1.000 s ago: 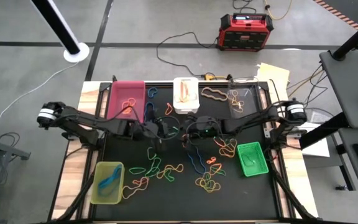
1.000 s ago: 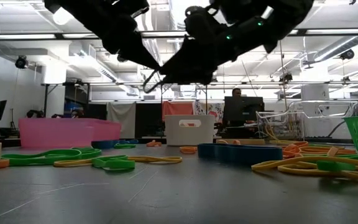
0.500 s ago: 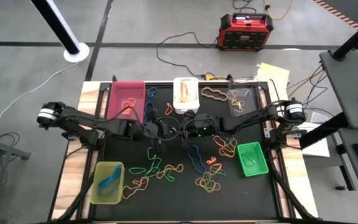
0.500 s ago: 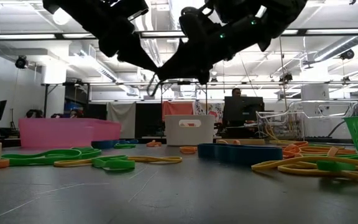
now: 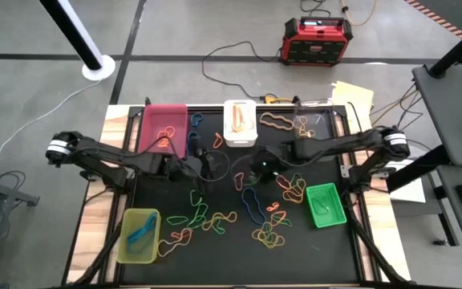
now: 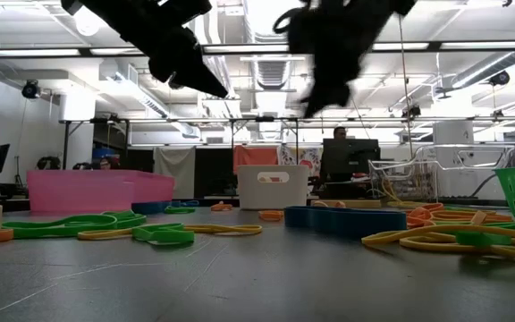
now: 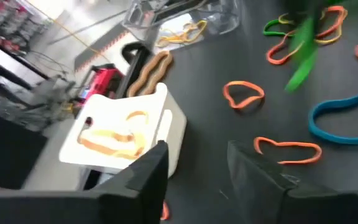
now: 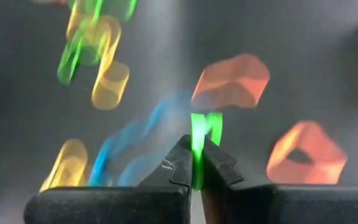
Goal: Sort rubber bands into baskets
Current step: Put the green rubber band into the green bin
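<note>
One green rubber band [image 8: 199, 140] apparently passed from left to right gripper [image 8: 193, 163].

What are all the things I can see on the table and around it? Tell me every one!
Pink-magenta plastic basket: one, far left of mat, bands inside.
White plastic basket: one, far middle, tan bands inside.
Clear plastic basket: one, far right.
Bright green plastic basket: one, right side.
Yellow-green plastic basket: one, near left, blue band inside.
Loose rubber bands: many; orange, red, blue, green, yellow; across the black mat.
Red-and-black power box: one, on the floor beyond the table.
Person: one, far behind the table.
Left end effector: open, above mat middle.
Right end effector: shut on a thin green rubber band.
</note>
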You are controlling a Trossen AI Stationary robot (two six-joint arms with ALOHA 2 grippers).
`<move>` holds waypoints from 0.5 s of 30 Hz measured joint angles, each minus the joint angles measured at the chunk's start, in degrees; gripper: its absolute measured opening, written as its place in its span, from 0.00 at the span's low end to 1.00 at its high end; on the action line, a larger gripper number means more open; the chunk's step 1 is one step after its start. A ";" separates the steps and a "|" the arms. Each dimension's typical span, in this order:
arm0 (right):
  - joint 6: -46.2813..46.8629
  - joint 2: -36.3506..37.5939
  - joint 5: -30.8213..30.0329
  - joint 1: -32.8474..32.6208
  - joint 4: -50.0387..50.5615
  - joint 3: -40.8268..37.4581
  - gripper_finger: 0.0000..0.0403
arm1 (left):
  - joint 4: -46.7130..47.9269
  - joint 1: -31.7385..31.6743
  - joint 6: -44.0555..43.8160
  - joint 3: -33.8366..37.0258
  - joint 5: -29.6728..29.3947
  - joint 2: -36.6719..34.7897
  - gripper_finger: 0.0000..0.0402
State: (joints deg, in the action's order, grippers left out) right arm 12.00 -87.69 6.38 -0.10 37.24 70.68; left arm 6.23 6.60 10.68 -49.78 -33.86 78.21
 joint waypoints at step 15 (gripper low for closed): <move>36.07 12.55 12.21 -11.17 39.57 -3.94 0.02 | 0.41 -0.36 2.48 0.00 4.12 -0.15 0.47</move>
State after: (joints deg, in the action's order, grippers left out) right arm 48.07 -75.14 18.59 -11.27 76.82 66.74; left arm 6.64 6.24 13.16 -49.78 -29.74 78.06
